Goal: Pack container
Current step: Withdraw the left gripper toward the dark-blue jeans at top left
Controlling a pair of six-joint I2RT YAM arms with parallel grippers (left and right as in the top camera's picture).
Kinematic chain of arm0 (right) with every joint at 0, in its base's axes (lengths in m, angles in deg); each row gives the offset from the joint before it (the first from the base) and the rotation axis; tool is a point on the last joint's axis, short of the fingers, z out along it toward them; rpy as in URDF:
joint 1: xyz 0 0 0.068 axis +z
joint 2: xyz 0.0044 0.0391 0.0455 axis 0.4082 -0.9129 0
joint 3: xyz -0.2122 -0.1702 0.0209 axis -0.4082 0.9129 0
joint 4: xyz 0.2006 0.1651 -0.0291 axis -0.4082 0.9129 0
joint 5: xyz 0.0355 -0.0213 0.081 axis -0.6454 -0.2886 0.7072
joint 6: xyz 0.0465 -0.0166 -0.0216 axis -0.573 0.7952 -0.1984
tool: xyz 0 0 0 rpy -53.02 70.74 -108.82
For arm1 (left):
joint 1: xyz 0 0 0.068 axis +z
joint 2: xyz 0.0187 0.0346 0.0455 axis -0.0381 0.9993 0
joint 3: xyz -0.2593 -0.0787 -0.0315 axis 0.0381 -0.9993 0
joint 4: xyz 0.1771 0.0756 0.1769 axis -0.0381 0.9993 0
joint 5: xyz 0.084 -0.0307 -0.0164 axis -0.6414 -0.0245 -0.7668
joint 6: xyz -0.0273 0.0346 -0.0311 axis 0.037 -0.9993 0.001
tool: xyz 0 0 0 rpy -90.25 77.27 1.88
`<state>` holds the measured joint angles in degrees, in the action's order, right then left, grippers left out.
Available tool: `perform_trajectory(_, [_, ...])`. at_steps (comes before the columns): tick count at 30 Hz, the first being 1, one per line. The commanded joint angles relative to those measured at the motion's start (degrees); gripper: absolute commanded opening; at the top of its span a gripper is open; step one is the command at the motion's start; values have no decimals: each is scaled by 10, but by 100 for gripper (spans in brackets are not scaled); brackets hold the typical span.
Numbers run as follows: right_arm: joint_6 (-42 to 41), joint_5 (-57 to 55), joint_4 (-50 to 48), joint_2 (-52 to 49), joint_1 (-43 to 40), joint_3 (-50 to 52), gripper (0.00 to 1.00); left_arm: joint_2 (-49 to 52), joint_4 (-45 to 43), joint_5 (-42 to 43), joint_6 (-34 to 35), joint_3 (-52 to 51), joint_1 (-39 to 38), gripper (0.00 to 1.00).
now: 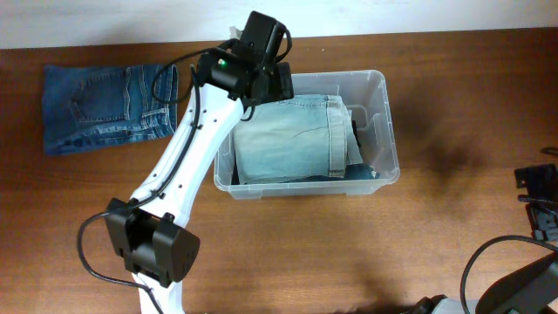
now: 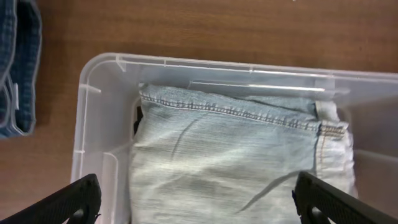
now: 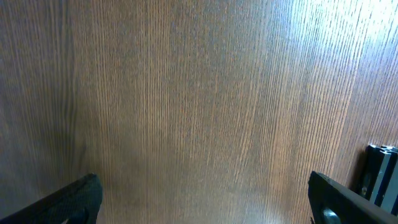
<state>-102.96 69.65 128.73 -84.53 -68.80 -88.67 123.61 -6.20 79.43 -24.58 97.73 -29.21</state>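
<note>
Operator: Locate the container (image 1: 391,131) and describe it.

Technician: It stands on the brown wooden table (image 1: 453,253), slightly right of centre and toward the far side. It is a rectangular bin of clear plastic with rounded corners and a rolled rim. In the left wrist view, moulded ribs and steps show at the corner of its wall (image 2: 87,124).

Operator: Contents?

Technician: Folded light-blue jeans (image 1: 288,139) lie flat inside and fill most of the floor. Their stitched hem runs along the far side. Darker cloth shows under them at the right and near edges. What that cloth is cannot be told.

Operator: Left gripper (image 2: 199,199) state?

Technician: It is over the far-left part of the container, pointing down. Its black fingers (image 2: 74,199) stand wide apart above the light denim, with nothing pinched between them.

Operator: Right gripper (image 3: 205,199) state?

Technician: It is at the right edge of the table, well apart from the container. The fingers are spread fully over bare wood and hold nothing.

Operator: Other items?

Technician: Folded dark-blue jeans (image 1: 109,109) lie on the table at the far left, apart from the container.
</note>
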Motion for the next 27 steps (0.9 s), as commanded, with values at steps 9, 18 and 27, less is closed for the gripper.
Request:
perform_trajectory(9, [-5,-7,0,5,-3,1,98,6,-92,-253,-85,10,82,99])
perform_trajectory(18, [-5,-7,0,5,-3,1,98,7,-147,-251,-84,10,290,99])
perform_trajectory(27, [-5,-7,0,5,-3,1,98,23,-108,-34,-85,10,457,69])
